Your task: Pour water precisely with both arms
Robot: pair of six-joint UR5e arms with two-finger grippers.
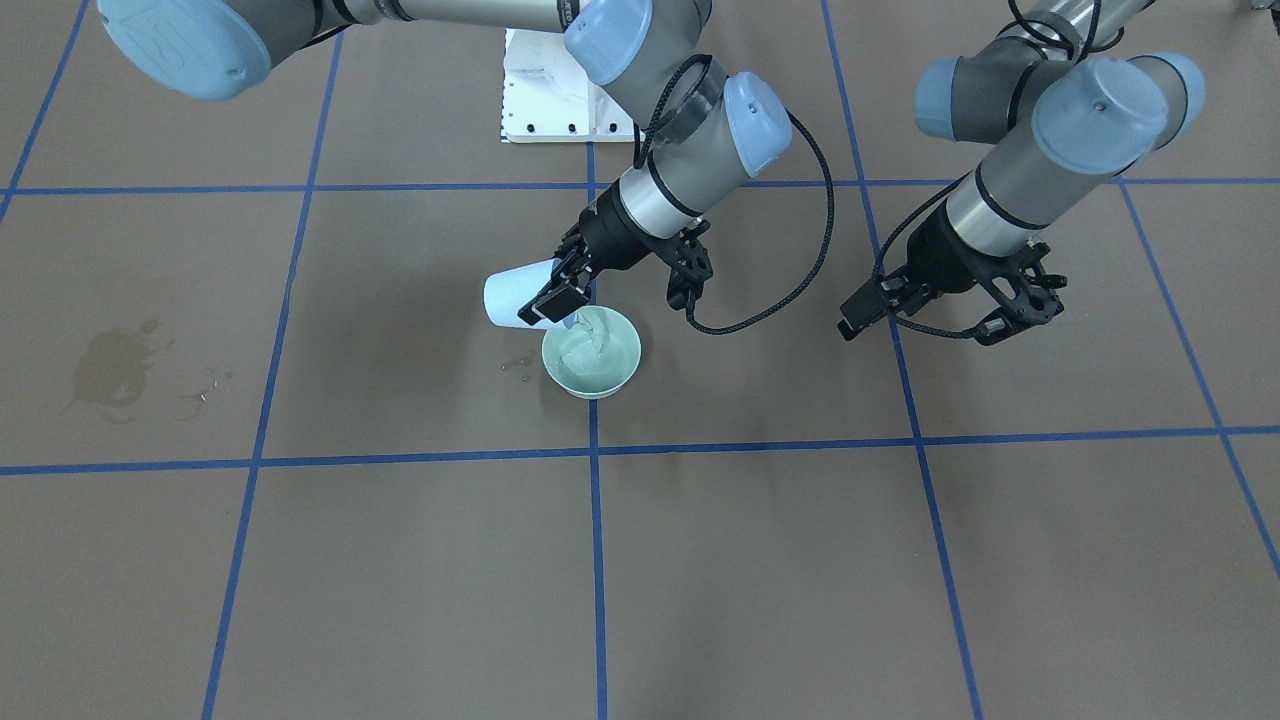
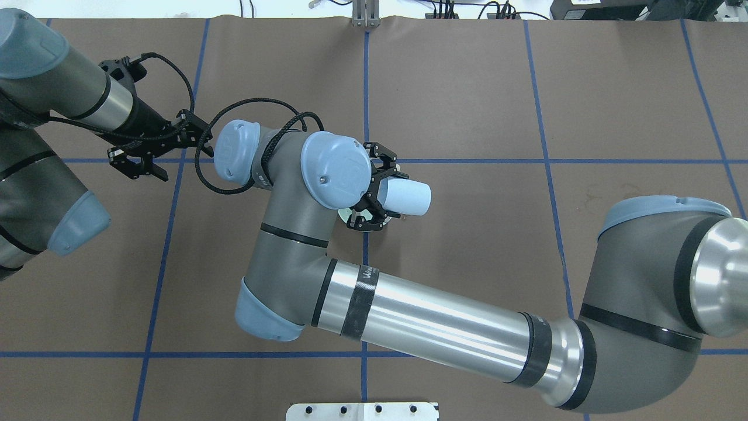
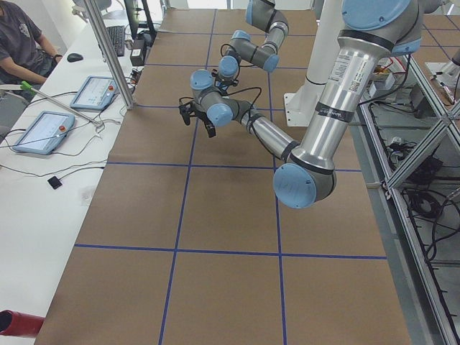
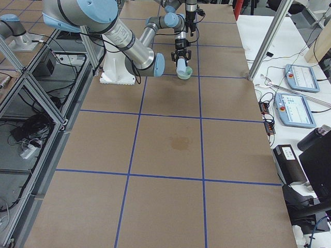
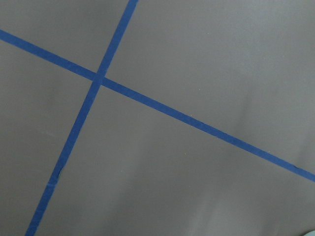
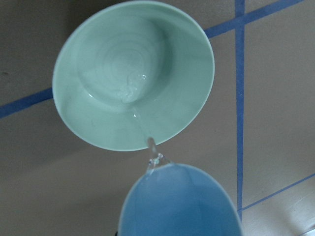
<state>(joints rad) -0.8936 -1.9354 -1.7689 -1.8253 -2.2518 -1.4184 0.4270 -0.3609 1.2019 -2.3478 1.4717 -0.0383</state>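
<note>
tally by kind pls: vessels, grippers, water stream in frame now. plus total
Cups: 1, light blue cup, tipped, clamped in the right gripper
Bowls: 1, green bowl, on the table
Grippers: 2, the right one plus the left gripper, open and empty
Water streams: 1, water running from cup into bowl
Total: 5

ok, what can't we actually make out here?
- Bowl: overhead view, almost entirely hidden under the right claw and wrist.
- Water stream: both side views, too small.
- Fill level in the cup: right wrist view, cup cut off by the bottom edge.
- Left claw: absent from its own wrist view.
</note>
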